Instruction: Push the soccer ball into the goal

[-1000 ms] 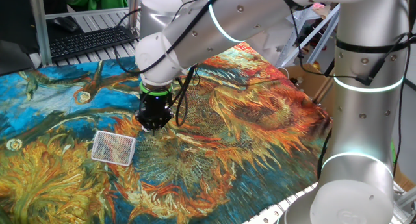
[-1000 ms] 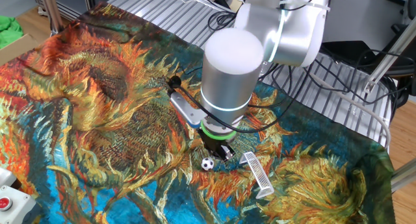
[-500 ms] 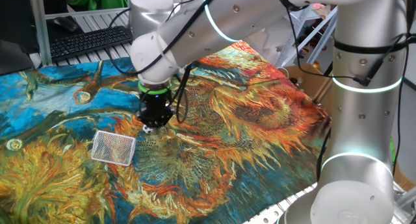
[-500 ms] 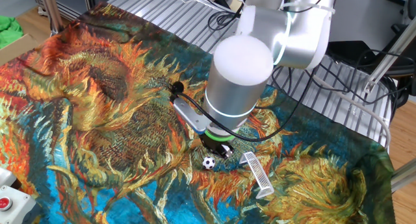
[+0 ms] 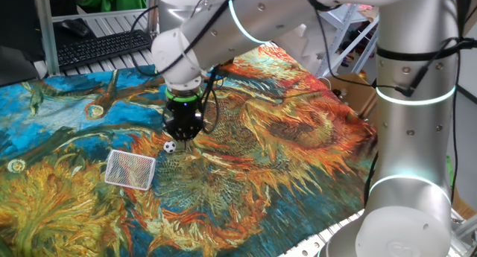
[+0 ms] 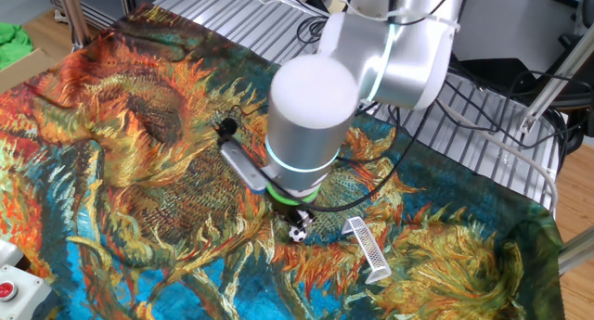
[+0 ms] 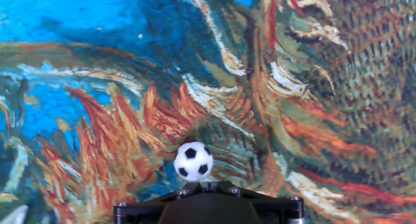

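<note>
The soccer ball [image 5: 170, 146] is a tiny white ball with black patches lying on the painted sunflower cloth. It also shows in the other fixed view [image 6: 297, 233] and in the hand view [image 7: 193, 161]. The goal [image 5: 130, 169], a small white mesh frame, lies on the cloth to the ball's lower left; in the other fixed view the goal [image 6: 367, 248] is to the right of the ball. My gripper [image 5: 182, 132] hangs low right beside the ball, on the side away from the goal. Its fingertips [image 7: 207, 188] are pressed together, holding nothing, just behind the ball.
A black keyboard [image 5: 104, 47] lies beyond the cloth's far edge. A cardboard box [image 5: 356, 93] stands past the right edge. A box with a red button [image 6: 6, 288] sits at the cloth's corner. The arm's cables [image 6: 390, 176] hang beside the gripper.
The gripper has shifted to the side of the ball away from the goal, so the ball shows beside it. The ball and goal have stayed in place.
</note>
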`<state>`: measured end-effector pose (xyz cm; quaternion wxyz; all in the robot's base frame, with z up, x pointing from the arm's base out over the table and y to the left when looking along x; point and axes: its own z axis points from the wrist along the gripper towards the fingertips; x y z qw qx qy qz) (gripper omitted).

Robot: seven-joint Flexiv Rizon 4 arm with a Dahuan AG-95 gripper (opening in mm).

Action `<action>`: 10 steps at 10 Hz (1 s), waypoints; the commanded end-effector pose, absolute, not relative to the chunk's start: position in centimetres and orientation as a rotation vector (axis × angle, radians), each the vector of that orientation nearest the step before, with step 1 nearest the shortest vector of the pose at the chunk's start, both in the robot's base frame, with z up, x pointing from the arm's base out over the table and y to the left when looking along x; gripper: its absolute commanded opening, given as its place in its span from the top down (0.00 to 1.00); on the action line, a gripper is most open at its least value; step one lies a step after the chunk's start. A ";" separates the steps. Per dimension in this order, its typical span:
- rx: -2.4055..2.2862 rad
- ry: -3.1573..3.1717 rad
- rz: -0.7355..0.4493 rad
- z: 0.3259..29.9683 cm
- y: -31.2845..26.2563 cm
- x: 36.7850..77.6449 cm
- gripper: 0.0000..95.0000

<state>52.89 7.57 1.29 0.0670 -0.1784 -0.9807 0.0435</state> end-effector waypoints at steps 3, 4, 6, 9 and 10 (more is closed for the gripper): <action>-1.148 -2.752 0.025 1.6 6.9 54.3 1.00; -1.228 -2.706 -0.026 1.6 6.9 54.3 1.00; -1.317 -2.653 -0.064 1.8 7.1 54.2 1.00; -1.397 -2.606 -0.087 1.8 7.6 54.0 1.00; -1.405 -2.604 -0.088 1.8 7.6 54.0 1.00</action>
